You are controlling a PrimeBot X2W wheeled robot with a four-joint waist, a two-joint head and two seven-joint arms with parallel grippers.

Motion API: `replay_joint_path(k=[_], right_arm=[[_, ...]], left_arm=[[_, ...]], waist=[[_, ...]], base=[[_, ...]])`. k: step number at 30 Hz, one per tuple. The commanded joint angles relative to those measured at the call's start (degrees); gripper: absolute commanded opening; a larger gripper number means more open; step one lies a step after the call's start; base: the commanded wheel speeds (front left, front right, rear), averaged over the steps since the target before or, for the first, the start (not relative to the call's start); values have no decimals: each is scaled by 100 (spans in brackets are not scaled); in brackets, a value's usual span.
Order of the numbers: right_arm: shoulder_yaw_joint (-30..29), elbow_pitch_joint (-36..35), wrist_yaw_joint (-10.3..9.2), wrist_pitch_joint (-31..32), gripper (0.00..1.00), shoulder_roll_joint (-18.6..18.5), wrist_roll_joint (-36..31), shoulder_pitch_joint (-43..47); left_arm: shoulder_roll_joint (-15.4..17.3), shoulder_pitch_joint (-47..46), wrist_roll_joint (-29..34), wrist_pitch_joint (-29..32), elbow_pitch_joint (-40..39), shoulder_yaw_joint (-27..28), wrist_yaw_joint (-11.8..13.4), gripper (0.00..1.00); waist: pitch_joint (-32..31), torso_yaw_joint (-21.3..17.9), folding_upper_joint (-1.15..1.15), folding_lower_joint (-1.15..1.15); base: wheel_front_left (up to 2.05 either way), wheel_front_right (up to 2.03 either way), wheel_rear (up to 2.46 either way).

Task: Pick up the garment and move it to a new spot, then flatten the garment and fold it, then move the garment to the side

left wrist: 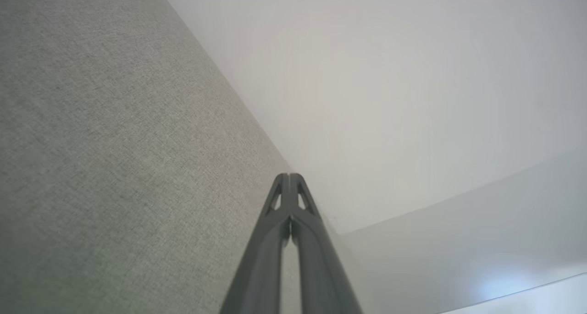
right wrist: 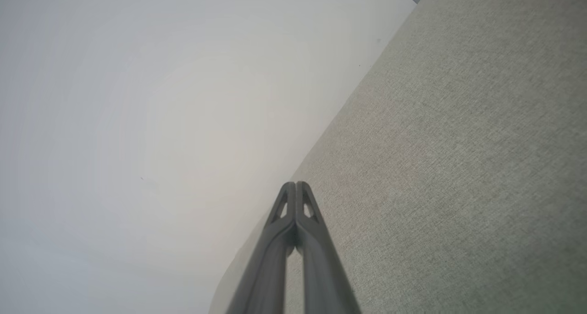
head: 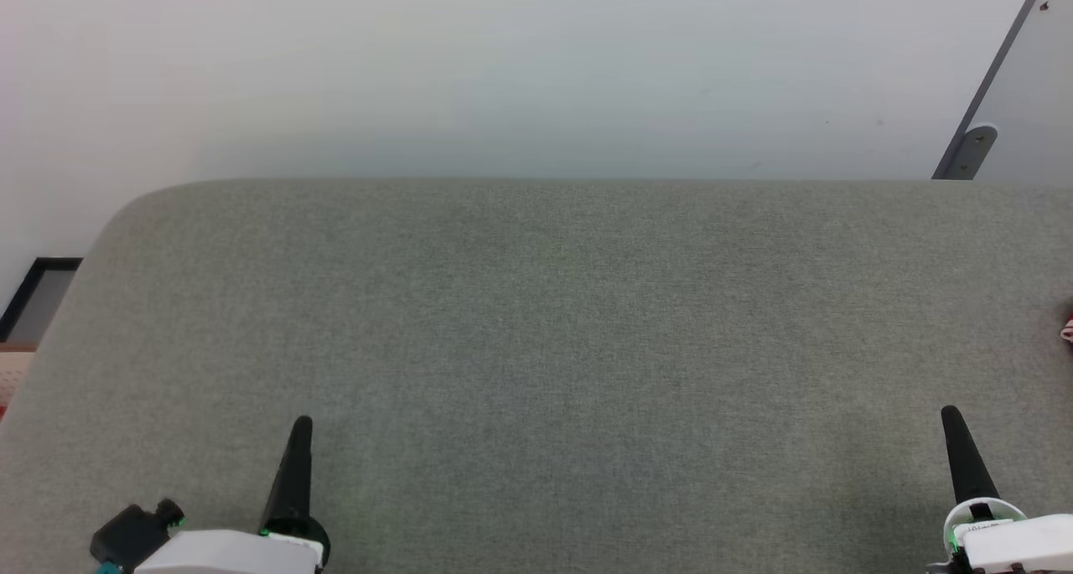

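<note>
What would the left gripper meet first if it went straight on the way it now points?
Nothing lies ahead of the left gripper on the grey fabric surface; past its far edge it would probably reach the white wall first, though depth is unclear.

Grey fabric-covered tabletop point(head: 536, 306) with two grippers over its near edge.

The left gripper point(head: 300, 427), one dark tapered spike on a white wrist, sits over the tabletop's near left part, and the right gripper point(head: 951, 415) over its near right. A red-and-white sliver of the garment point(head: 1068, 331) lies at the tabletop's right side, cut off there. A slanted grey metal bracket point(head: 972, 151) stands beyond the tabletop's far right edge.
</note>
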Motion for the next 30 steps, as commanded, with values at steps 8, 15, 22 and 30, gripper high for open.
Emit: replay_joint_path(k=[8,15,22,30], right_arm=[[-39,44,-4,149,0,59,499,-188],[-53,104,-5,249,0,97,822,-256],[-64,148,-5,330,0,135,1082,-305],[-80,213,-5,432,0,185,1413,-370]], left_arm=[[-9,-193,-562,141,64,65,-20,0],[-28,-271,-920,247,137,103,-22,0],[-45,-322,-1205,339,199,136,-23,0],[-69,-404,-1570,443,268,177,-25,0]], waist=[[-3,-19,0,0],[-6,-35,0,0],[-8,-48,0,0],[-11,-66,0,0]], base=[[0,0,0],[0,0,0],[0,0,0],[0,0,0]])
